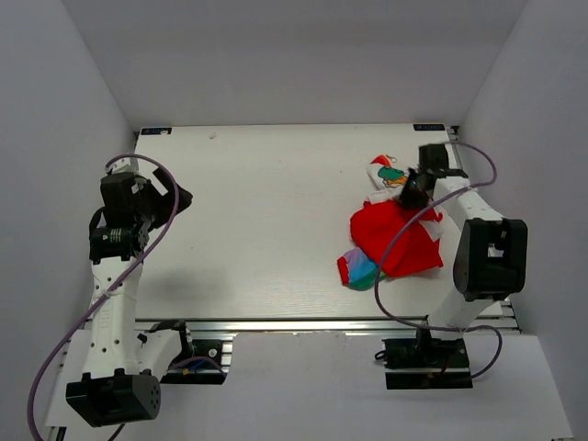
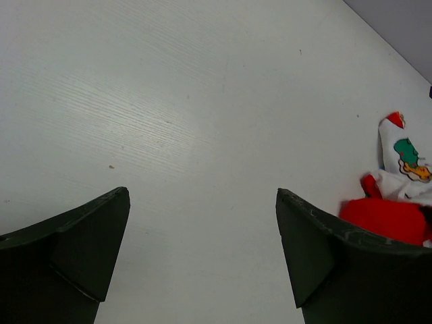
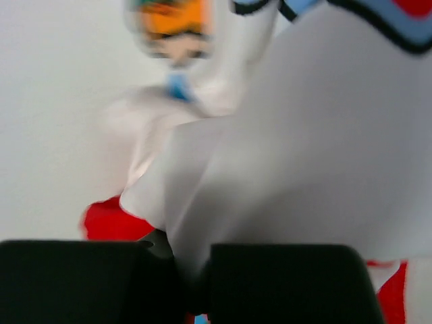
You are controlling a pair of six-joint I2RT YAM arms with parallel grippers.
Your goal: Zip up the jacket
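Jacket (image 3: 304,135) cloth is what your right gripper (image 3: 196,283) is clamped on. In the right wrist view its two blocky black fingers (image 3: 81,283) meet with a fold of smooth white fabric pinched between them, no gap showing. That view is blurred, but above the pinch the white cloth rises in a broad soft sheet. It has a black-edged blue band at the top right, an orange and teal cartoon patch at the top left, and red at both lower sides.

From overhead you see the jacket crumpled in one heap on the right side of the table (image 1: 266,211), just ahead of the right arm, with that gripper at its far end. Its bulk is a rumpled red mass. A white piece with a green and red print sticks out toward the far edge, and a fold striped pink, green and blue shows at the near left. You cannot tell whether the zip is joined.

Your left gripper (image 2: 202,196) stands wide open, its two dark wedge-shaped fingers (image 2: 81,250) spread over bare table, touching nothing, well apart from the jacket. The tabletop is matte white with a faint wood grain. You have one jacket and two grippers, two fingers each.
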